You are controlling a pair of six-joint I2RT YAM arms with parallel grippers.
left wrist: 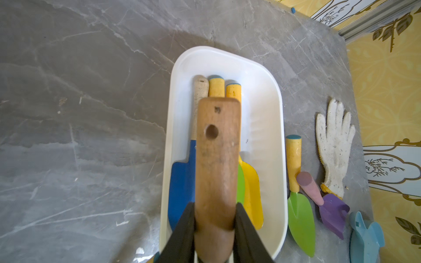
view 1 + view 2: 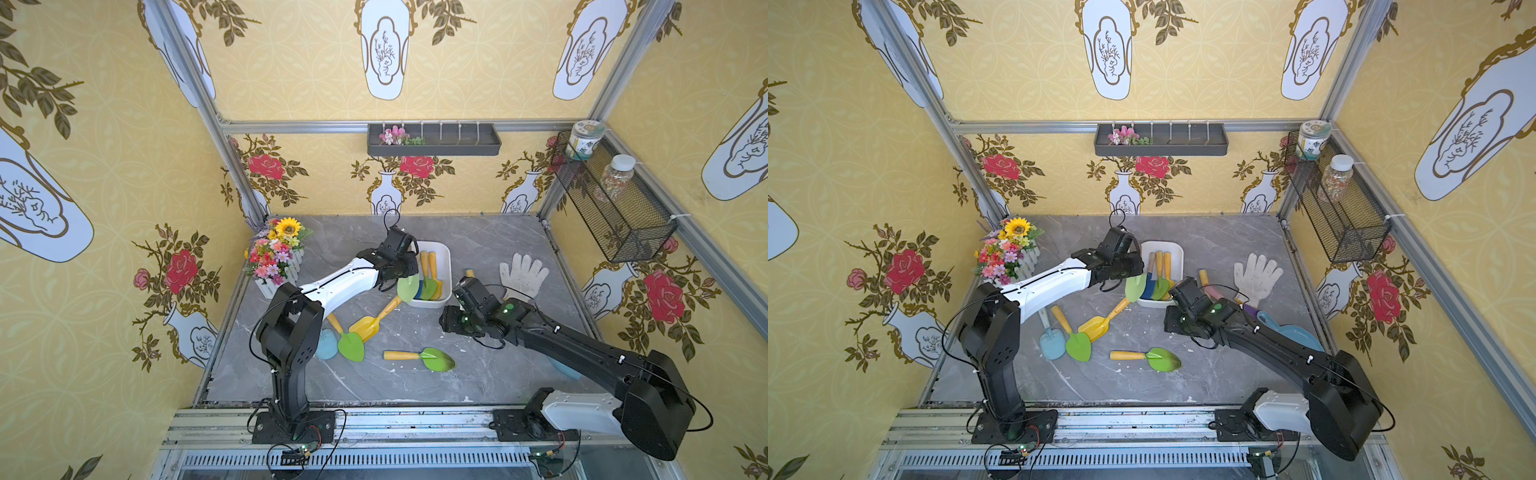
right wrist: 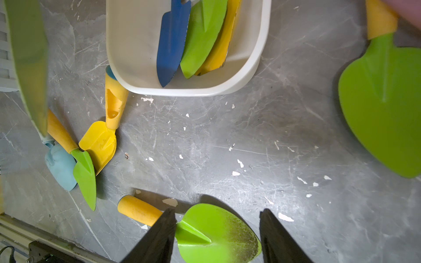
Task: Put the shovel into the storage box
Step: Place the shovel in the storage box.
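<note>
Left end effector [image 1: 215, 218]: clamped on wooden-handled shovel [image 1: 217, 148], above storage box [image 1: 262, 77].
Storage box: mid-desk [image 2: 490, 237], far half.
Right end effector [image 3: 217, 213]: jaws parted, nothing held.
Room: bare desk toward far edge.
Left wrist view only: grip on handle.

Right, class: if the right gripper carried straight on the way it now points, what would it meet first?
Most likely the green shovel: its blade lies between the open fingers of the right gripper. How far off is unclear.
</note>
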